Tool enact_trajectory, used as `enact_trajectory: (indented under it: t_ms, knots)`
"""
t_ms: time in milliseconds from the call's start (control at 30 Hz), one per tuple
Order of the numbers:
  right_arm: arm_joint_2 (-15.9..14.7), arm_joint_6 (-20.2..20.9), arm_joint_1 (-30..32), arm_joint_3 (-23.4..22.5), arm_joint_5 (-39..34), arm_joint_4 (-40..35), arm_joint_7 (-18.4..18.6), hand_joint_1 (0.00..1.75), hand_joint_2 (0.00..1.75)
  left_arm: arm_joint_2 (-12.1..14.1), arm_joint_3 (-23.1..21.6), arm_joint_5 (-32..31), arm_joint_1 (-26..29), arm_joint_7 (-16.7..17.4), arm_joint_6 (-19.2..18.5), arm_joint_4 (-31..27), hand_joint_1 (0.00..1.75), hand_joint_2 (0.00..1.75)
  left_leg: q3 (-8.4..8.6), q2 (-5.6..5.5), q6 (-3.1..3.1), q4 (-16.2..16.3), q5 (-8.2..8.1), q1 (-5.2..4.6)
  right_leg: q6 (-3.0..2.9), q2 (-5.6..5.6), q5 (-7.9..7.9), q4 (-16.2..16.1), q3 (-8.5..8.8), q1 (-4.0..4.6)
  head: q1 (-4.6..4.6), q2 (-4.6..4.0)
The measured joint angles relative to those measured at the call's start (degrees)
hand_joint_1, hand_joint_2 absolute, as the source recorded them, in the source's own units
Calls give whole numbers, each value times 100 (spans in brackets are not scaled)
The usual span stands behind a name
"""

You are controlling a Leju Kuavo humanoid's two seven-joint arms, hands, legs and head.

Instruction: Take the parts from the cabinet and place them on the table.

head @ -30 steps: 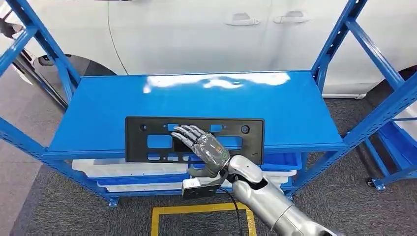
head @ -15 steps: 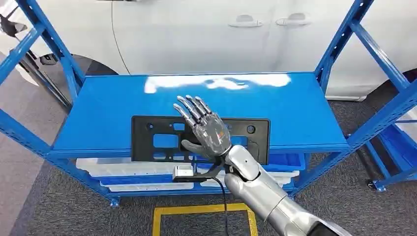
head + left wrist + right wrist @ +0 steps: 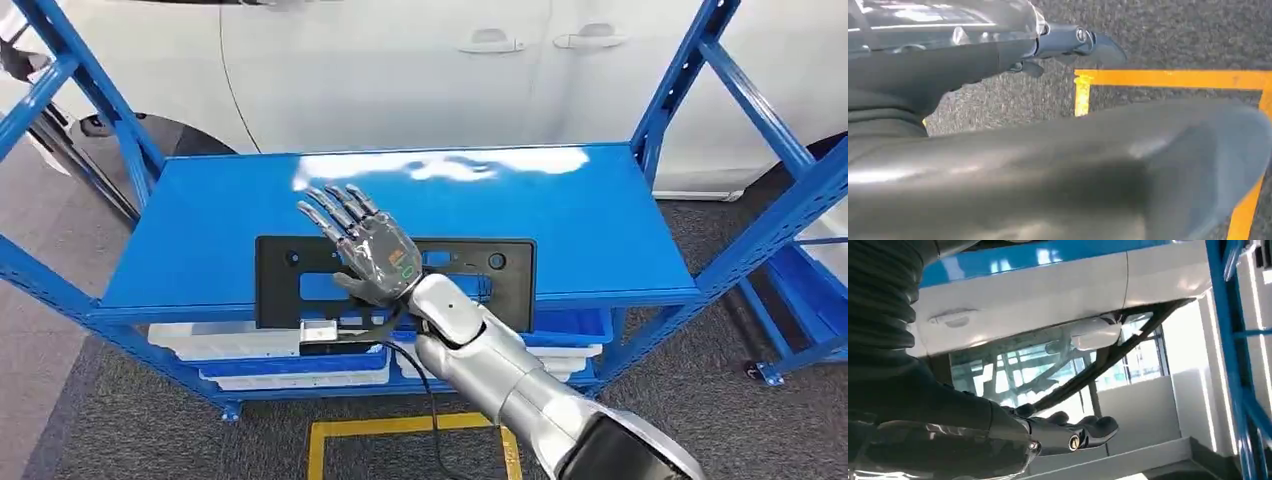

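Hovering above the blue shelf (image 3: 560, 215), the right hand (image 3: 372, 252) has its fingers (image 3: 335, 212) spread apart and holds nothing. It is raised over the left half of the black plate part (image 3: 500, 275), and the palm faces down toward it. Whether the hand touches the part cannot be told from the head view. The part lies flat on the near edge of the shelf, a long black frame with several openings through which the blue surface shows. The silver right arm (image 3: 500, 385) comes in from the near right. In the left wrist view, the left hand (image 3: 1068, 42) hangs over grey carpet with a yellow floor line (image 3: 1168, 79); its fingers look loosely apart and it carries nothing. Under the shelf stand white and blue trays (image 3: 250, 350). Behind the rack is a white car (image 3: 420, 70).
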Motion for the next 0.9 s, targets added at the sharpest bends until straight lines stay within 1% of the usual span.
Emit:
enact_trajectory:
  t_ms: [33, 100, 133, 167, 200, 233, 267, 300, 333, 367, 400, 433, 467, 500, 567, 600, 633, 667, 700, 733, 767, 800, 833, 867, 900]
  knots:
    - [28, -35, -17, 32, 71, 117, 56, 0, 175, -7, 0, -2, -1, 4, 0, 0, 0, 0, -22, -4, 18, 9, 4, -2, 27, -7, 12, -9, -8, -1, 2, -2]
    - [92, -122, -61, 107, 233, 359, 183, 0, 175, -11, 0, -22, 14, 15, -2, 0, 0, 0, -26, -8, 82, -2, 17, 1, 87, -7, 14, -18, -2, -7, 0, -2]
    - [109, -175, -98, 140, 337, 450, 258, 0, 175, -31, 0, -26, 10, 15, -4, 0, 0, 0, -7, 3, 128, -37, 49, 37, 129, -3, -40, 31, -17, -19, 0, -2]
    - [127, -247, -136, 166, 437, 540, 348, 0, 175, -28, -2, -37, -2, 17, -2, 0, 0, 0, -9, 3, 151, -38, 48, 30, 149, -3, -164, 192, -81, -24, 2, -2]
    - [144, -328, -185, 192, 580, 656, 473, 0, 175, -28, -4, -37, -21, 20, -2, 0, 0, 0, -17, 7, 185, -37, 51, 27, 165, -1, -409, 605, -272, -36, 2, 0]
    - [155, -394, -212, 219, 700, 772, 582, 0, 175, -31, -4, -39, -35, 33, -2, 0, 0, 0, -20, 7, 187, -37, 51, 20, 178, -1, -617, 1053, -479, -45, 2, -2]
    - [166, -439, -220, 251, 805, 905, 676, 0, 175, -31, -4, -46, -41, 37, 0, 0, 0, 0, -23, 7, 201, -36, 46, 14, 187, -2, -811, 1569, -724, -49, 2, 0]
    - [166, -470, -218, 280, 903, 1014, 770, 0, 175, -31, -4, -50, -39, 50, 0, 0, 0, 0, -22, 4, 203, -33, 44, 13, 193, -2, -853, 1855, -871, -53, 2, 0]
    - [168, -474, -220, 302, 1017, 1106, 870, 0, 175, -31, -7, -55, -39, 52, 0, 0, 0, 0, -20, -2, 203, -28, 43, 13, 191, -2, -743, 1808, -871, -54, 2, -2]
    - [177, -476, -228, 306, 1104, 1156, 951, 0, 175, -31, -9, -55, -40, 57, 2, 0, 0, 0, -19, -8, 198, -20, 37, 13, 179, -2, -553, 1538, -751, -54, 2, -2]
    - [192, -481, -256, 308, 1165, 1197, 1012, 0, 175, -33, -11, -57, -40, 59, 2, 0, 0, 0, -15, -10, 187, -6, 26, 12, 157, -2, -282, 1046, -523, -53, 2, -2]
    - [219, -487, -292, 312, 1211, 1232, 1043, 0, 175, -39, -13, -59, -43, 59, 2, 0, 0, 0, -3, -10, 166, 8, 11, 10, 118, -2, -16, 476, -247, -48, 2, -2]
    - [236, -498, -324, 317, 1217, 1263, 1058, 0, 175, -50, -13, -61, -48, 59, 2, 0, 0, 0, -8, -8, 148, 17, -5, 8, 81, -3, 23, 104, -87, -36, 2, 0]
    - [260, -511, -353, 321, 1224, 1298, 1073, 0, 175, -52, -13, -61, -66, 59, 2, 0, 0, 0, -35, -8, 120, 52, -21, -26, 80, -3, 2, 31, -58, -8, 0, 0]
    - [269, -518, -362, 323, 1294, 1359, 1152, 0, 175, -52, -13, -61, -65, 59, 2, 0, 0, 0, -36, -5, 61, 26, -11, -14, 44, 4, 1, 52, -78, 6, 2, 0]
    - [273, -520, -372, 323, 1320, 1388, 1185, 0, 175, -52, -13, -61, -65, 59, 2, 0, 0, 0, -26, -4, 28, 9, -4, -2, 12, 8, 8, 40, -77, 13, 0, 0]
    - [293, -520, -394, 319, 1342, 1412, 1204, 0, 175, -50, -13, -61, -68, 59, 2, 0, 0, 0, -29, -2, -5, 27, -40, -9, -37, 0, 43, -20, -43, -38, 0, 0]
    - [308, -522, -426, 306, 1374, 1433, 1226, 0, 175, -50, -13, -61, -67, 55, 2, 0, 0, 0, -63, 2, -33, 136, -124, 5, -52, 1, 47, -37, -27, -49, 0, -2]
    - [341, -527, -467, 290, 1399, 1449, 1237, 0, 175, -50, -13, -61, -71, 55, 2, 0, 0, 0, -204, 1, -58, 461, -328, 9, -79, -1, 42, -36, -27, -57, 0, 0]
    - [358, -533, -493, 280, 1403, 1482, 1237, 0, 175, -50, -13, -61, -70, 55, 2, 0, 0, 0, -419, 1, -85, 928, -553, 28, -85, -3, 40, -36, -22, -54, 0, -2]
    - [369, -535, -506, 273, 1403, 1536, 1228, 0, 175, -50, -15, -61, -65, 57, 0, 0, 0, 0, -642, 2, -107, 1381, -732, 36, -90, -4, 36, -34, -23, -48, 0, 0]
    - [380, -535, -507, 269, 1407, 1595, 1208, 0, 175, -50, -13, -61, -55, 57, -2, 0, 0, 0, -833, 2, -123, 1746, -819, 38, -93, -4, 34, -32, -22, -46, 0, -2]
    - [385, -538, -508, 260, 1425, 1656, 1187, 0, 175, -50, -13, -61, -47, 57, -4, 0, 0, 0, -881, 2, -128, 1794, -750, 41, -93, -3, 33, -30, -20, -46, 0, 0]
    - [393, -538, -517, 251, 1438, 1702, 1171, 0, 175, -46, -13, -59, -45, 57, -7, 0, 0, 0, -804, 2, -130, 1597, -584, 44, -89, 0, 30, -28, -18, -47, 0, 0]
    - [411, -538, -540, 245, 1451, 1742, 1156, 0, 175, -41, -13, -57, -47, 52, -9, 0, 0, 0, -603, 3, -124, 1152, -316, 50, -79, 6, 22, -18, -11, -50, 0, -2]
